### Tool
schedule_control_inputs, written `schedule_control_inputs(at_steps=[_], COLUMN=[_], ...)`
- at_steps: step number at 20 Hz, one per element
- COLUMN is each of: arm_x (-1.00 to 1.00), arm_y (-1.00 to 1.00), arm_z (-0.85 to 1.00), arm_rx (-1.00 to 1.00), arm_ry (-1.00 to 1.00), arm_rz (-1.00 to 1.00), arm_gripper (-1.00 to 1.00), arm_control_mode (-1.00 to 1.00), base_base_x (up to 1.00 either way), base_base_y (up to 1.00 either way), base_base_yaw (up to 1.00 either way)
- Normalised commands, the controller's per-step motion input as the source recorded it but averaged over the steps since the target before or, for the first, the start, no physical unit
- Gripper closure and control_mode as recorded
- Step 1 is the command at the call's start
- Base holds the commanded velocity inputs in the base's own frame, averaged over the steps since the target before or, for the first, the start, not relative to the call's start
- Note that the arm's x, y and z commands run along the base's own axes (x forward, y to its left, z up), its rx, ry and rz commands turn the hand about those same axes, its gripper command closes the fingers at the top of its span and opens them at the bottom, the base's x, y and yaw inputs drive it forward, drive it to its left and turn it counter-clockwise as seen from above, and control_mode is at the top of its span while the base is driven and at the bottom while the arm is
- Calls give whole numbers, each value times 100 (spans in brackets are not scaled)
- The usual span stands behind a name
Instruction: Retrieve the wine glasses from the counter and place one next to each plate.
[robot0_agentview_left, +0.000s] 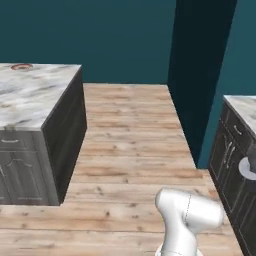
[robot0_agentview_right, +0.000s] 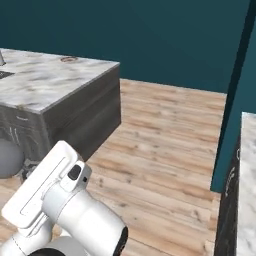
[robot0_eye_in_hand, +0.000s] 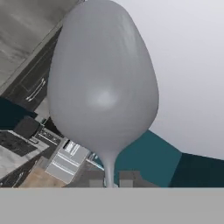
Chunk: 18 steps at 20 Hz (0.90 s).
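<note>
In the hand view we see a wine glass (robot0_eye_in_hand: 103, 83) rising straight up from between the fingertips (robot0_eye_in_hand: 95, 179) — its grey rounded bowl looms large, and its thin stem runs down into the narrow gap of the gripper (robot0_eye_in_hand: 110, 180), whose two dark tips sit tight on either side. We read the gripper as clamped on the stem, with the glass standing along the hand's axis.

From the right base view we catch a grey rounded shape at the left edge, low beside the arm (robot0_agentview_right: 65, 200); it is probably the bowl of the same glass, though it is cut off by the frame and we cannot be sure.

Ahead of the base lies a wooden plank floor (robot0_agentview_left: 135, 145). To the left stands a marble-topped island (robot0_agentview_left: 30, 95) with dark cabinet sides, and a small red-rimmed plate (robot0_agentview_left: 21, 66) sits at its far edge. To the right, the corner of the counter (robot0_agentview_left: 245, 107) shows — marble top over dark grey cabinets with bar handles. A teal wall (robot0_agentview_left: 100, 35) closes the background.
</note>
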Motion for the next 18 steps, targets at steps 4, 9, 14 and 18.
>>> schedule_control_inputs(at_steps=[4,9,14,18], arm_x=[0,0,0,0], arm_y=[0,0,0,0], arm_z=[0,0,0,0], arm_rx=[0,0,0,0], arm_ry=[0,0,0,0], arm_rz=[0,0,0,0], arm_gripper=[100,100,100,100], arm_control_mode=[100,100,100,100], base_base_x=[84,100,100,100], base_base_y=[-27,-78,-37,-38], base_base_yaw=[57,22,22,29])
